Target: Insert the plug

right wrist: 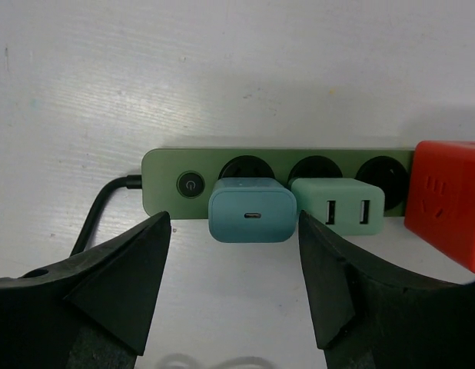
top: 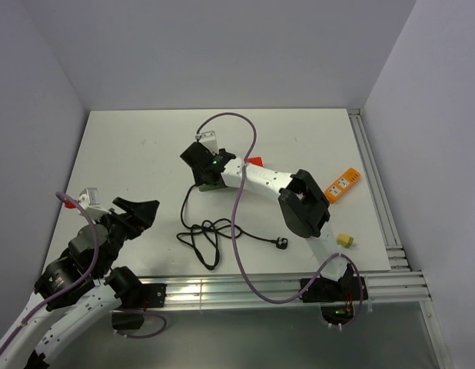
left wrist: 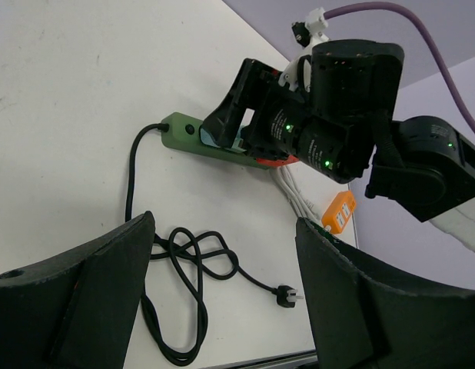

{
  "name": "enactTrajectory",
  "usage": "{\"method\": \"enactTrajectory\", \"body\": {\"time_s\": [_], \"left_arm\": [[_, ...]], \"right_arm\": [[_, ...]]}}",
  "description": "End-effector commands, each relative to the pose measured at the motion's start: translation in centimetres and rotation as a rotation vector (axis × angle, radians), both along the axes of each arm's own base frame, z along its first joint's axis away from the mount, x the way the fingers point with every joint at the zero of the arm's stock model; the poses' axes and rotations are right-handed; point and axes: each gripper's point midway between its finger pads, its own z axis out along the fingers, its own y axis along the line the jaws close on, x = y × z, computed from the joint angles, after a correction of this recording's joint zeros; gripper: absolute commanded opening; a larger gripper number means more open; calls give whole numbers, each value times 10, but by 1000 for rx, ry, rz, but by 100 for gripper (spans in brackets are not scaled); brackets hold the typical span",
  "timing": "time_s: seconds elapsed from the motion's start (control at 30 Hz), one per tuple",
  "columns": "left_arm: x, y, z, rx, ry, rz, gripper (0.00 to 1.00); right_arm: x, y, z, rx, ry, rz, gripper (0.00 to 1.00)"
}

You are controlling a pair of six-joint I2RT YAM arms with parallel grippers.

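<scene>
Were built alike: white link shells on the right arm point(top: 257, 177) and left arm point(top: 68, 319), joined by bulky black motor housings. Trailed a purple cable point(top: 237, 223) from each wrist. Showed small green lights point(left wrist: 327, 163) on one black housing. Ended in matte black, wedge-shaped pincer fingers point(right wrist: 122, 284).

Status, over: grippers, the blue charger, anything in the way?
Left gripper open, empty. Right gripper open, straddling blue charger at green power strip; seating unconfirmed. Mint charger close beside it.
</scene>
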Motion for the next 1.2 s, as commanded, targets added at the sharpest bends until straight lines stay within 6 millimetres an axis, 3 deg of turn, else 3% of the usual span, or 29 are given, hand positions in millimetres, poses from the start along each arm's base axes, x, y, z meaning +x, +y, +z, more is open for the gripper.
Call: {"method": "enactTrajectory", "body": {"time_s": [0.0,0.2,0.3,0.33,0.4,0.43,0.47,0.5,0.53,0.67,0.7,0.73,0.77,0.8,0.87,0.9,0.93,1.0,1.07,1.1,1.17], "left_arm": [[1,-2,17,-34,-33,-5,80],[0,-1,16,-32,-32,-2,80],[0,-1,16,-32,-32,-5,80],[0,-2,16,-32,-34,-10,80],[1,-5,17,-33,-36,-18,80],[2,-7,16,-26,-34,-27,80],[1,-10,19,-34,-41,-42,80],[2,-13,17,-30,-35,-48,80],[4,-16,15,-24,-26,-54,80],[6,-26,13,-18,-18,-92,80],[6,-30,15,-25,-23,-108,80],[7,-32,14,-22,-25,-116,80],[7,-35,15,-22,-27,-125,80],[6,-39,17,-25,-35,-146,80],[6,-44,16,-21,-33,-170,81],[4,-48,19,-22,-42,-198,81],[5,-52,18,-16,-34,-213,81],[4,-57,18,-10,-30,-239,81],[3,-66,15,-6,-18,-279,81],[2,-70,11,-2,-11,-298,81],[3,-76,8,-8,-4,-318,82]], "right_arm": [[6,-11,16,-44,-30,-61,75],[3,-11,27,-38,-56,-67,75],[-3,-12,50,-7,-101,-64,74],[-5,-15,67,15,-122,-66,74],[-13,-22,74,21,-128,-62,74],[-17,-28,93,52,-151,-64,74],[-20,-31,98,62,-157,-64,74],[-23,-41,98,50,-157,-77,74],[-25,-50,112,68,-175,-91,74],[-39,-95,122,22,-155,-165,74],[-43,-107,116,11,-141,-188,74],[-48,-119,125,33,-148,-207,74],[-48,-135,125,35,-142,-241,74],[-53,-150,113,27,-118,-269,74],[-57,-181,121,94,-110,-329,75],[-64,-199,108,90,-86,-370,75],[-70,-215,118,134,-107,-402,79],[-79,-260,107,128,-109,-547,90],[-97,-293,116,128,-143,-631,100],[-107,-312,118,159,-164,-703,100],[-124,-331,109,155,-143,-750,100]]}}
